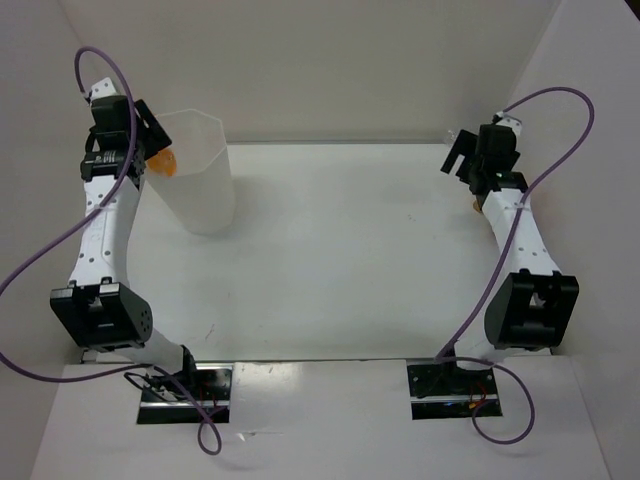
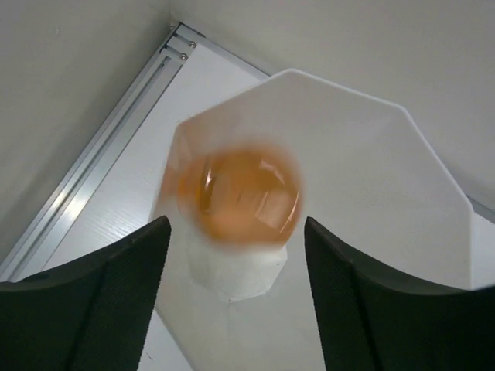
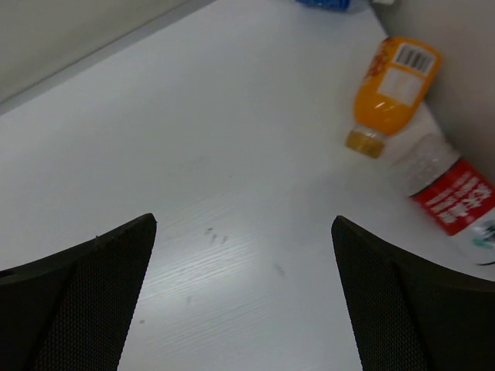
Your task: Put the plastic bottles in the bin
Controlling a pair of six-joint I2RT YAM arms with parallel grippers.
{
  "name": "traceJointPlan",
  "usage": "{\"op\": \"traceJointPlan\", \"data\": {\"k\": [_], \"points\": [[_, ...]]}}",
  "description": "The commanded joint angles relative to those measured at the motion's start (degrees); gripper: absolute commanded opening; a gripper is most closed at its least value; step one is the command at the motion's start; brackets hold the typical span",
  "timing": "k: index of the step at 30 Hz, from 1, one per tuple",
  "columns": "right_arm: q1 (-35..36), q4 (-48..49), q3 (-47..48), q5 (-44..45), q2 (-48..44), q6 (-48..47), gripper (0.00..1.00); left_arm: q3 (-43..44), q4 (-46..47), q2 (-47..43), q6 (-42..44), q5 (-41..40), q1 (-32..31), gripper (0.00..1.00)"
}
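The bin [image 1: 207, 190] is a tall container of white translucent plastic with an octagonal rim. It stands upright at the far left of the white table [image 1: 340, 250], close to the back wall, with its mouth facing up. In the left wrist view its inner walls [image 2: 371, 178] taper down to a small pale floor.

An orange bottle [image 2: 240, 197] sits within the outline of the bin's mouth, towards the rim on the left gripper's side. It shows as a round translucent orange shape, seen end-on with its long axis pointing towards the camera. It is too blurred to read a cap or label. From above, only an orange patch [image 1: 162, 161] shows at that edge of the bin.

The left gripper [image 2: 236, 297] hangs over the bin with its jaws spread wide, holding nothing.

At the far right of the table, a second orange bottle [image 3: 390, 93] lies on its side by the wall. It has a white barcode label, and its amber cap end points towards the right wrist camera.

Just beside that cap lies a clear bottle with a red label [image 3: 448, 189], also on its side and running out of the picture.

A blue scrap [image 3: 325, 3] at the top edge is cut off.

The right gripper [image 3: 244, 301] hovers above bare table, its jaws apart and empty.
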Motion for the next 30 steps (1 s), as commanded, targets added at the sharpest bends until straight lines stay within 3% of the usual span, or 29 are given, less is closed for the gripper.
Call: {"op": "traceJointPlan", "data": {"k": [1,2,4,6,11,14,19,30], "points": [[-3.88,0.76,1.43,2.25,0.63,-13.98,0.99,1.51,3.09,-2.27,0.13,6.82,0.41,0.79],[-5.12,1.29,1.43,-0.1,1.25,-15.93,0.99,0.98,3.79,-2.27,0.14,7.7,0.93,0.91],[-8.71,0.77,1.96,-2.75,3.71,-21.45,0.99,0.98,4.49,-2.27,0.66,10.07,0.93,1.0],[-10.39,1.64,1.96,-6.95,5.12,-26.74,0.99,0.98,5.11,-2.27,0.66,12.62,0.93,1.0],[-13.65,-0.29,1.96,-9.18,11.18,-39.14,0.99,0.98,8.71,-4.63,1.19,29.54,0.93,1.0],[-15.41,-0.29,3.27,-8.56,13.38,-40.04,0.99,-0.24,10.21,-5.17,0.66,36.16,-1.26,1.0],[-17.34,0.07,5.2,-7.07,14.61,-41.96,0.99,-0.95,10.66,-3.15,3.29,37.07,-10.46,1.0],[-23.85,-1.52,5.91,-10.15,22.34,-44.43,0.99,-0.34,9.51,4.59,5.67,33.2,-23.32,1.0]]}}
